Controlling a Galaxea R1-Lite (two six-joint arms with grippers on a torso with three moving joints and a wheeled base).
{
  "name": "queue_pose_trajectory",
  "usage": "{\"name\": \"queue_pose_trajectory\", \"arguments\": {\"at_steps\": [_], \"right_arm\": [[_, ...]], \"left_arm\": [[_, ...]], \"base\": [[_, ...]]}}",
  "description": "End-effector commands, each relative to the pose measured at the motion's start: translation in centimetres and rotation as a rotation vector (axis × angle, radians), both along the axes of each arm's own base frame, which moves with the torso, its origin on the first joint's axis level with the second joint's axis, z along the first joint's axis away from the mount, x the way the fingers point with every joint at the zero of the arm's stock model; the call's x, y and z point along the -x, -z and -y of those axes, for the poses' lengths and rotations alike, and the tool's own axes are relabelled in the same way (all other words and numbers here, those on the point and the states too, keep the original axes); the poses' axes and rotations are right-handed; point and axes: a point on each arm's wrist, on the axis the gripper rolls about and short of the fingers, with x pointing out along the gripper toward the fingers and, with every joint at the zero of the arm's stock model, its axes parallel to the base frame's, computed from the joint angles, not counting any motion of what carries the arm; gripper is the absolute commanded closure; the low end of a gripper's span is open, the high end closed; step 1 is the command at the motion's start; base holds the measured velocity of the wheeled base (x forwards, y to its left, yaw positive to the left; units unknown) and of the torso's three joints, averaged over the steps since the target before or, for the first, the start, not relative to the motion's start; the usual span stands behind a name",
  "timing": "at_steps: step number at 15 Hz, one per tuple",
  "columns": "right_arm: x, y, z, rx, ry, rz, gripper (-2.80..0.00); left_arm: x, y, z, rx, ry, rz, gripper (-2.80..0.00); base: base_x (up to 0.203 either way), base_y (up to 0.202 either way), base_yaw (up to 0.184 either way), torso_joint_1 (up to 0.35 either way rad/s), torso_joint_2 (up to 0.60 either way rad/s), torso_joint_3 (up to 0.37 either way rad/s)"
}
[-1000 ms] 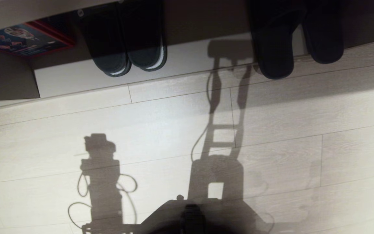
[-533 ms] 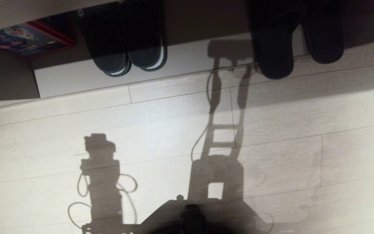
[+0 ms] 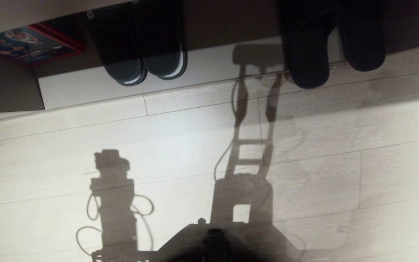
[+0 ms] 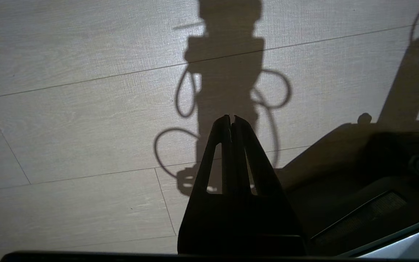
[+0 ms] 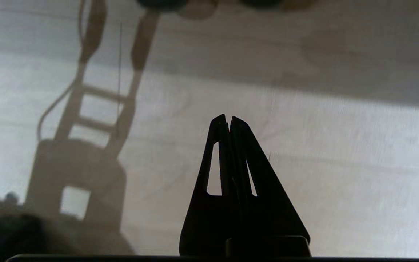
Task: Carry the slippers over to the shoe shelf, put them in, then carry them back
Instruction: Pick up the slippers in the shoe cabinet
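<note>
Grippers both pinched closed and empty over pale plank floor (image 3: pixel 180 145): left gripper (image 4: pixel 231 118), right gripper (image 5: pixel 227 118), neither in head view. Farther out, slippers (image 3: pixel 335 43), dark in shadow, toes overhanging the shoe shelf (image 3: pixel 209 65) edge at far right. Black pair (image 3: pixel 146 43) sits left of them.

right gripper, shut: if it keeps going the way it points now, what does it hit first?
Most likely bare floor: the right gripper points down and forward over open planks, nothing between. The dark slippers lie further on; depth is hard to judge.
</note>
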Motion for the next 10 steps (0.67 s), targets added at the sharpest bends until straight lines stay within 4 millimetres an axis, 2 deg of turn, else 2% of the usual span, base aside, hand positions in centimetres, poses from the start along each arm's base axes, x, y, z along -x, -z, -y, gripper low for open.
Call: {"name": "queue_pose_trajectory", "arguments": {"at_steps": [1,2,3,6,9,10], "right_arm": [[-7.0,-0.8,-0.1,0.019,-0.004,-0.101,0.0],[-9.5,-1.7,-0.2,0.037,-0.005,-0.078,0.0],[-11.8,-2.3,-0.4,0.048,-0.011,-0.062,-2.8],[-17.4,-4.4,-1.3,0.064,-0.04,0.08,-2.8],[-20.6,-5.8,-2.8,0.059,-0.084,0.207,-2.8],[-20.9,-6.0,-3.1,0.057,-0.092,0.22,-2.8]], "left_arm": [[0.0,0.0,0.0,0.001,0.0,-0.002,0.0],[0.0,0.0,0.0,0.001,0.0,-0.002,0.0],[0.0,0.0,0.0,0.001,0.0,-0.002,0.0],[0.0,0.0,0.0,0.001,0.0,-0.002,0.0],[0.0,0.0,0.0,0.001,0.0,-0.002,0.0],[0.0,0.0,0.0,0.001,0.0,-0.002,0.0]], "base": [[0.0,0.0,0.0,0.0,0.0,0.0],[0.0,0.0,0.0,0.0,0.0,0.0],[0.0,0.0,0.0,0.0,0.0,0.0],[0.0,0.0,0.0,0.0,0.0,0.0],[0.0,0.0,0.0,0.0,0.0,0.0],[0.0,0.0,0.0,0.0,0.0,0.0]]}}
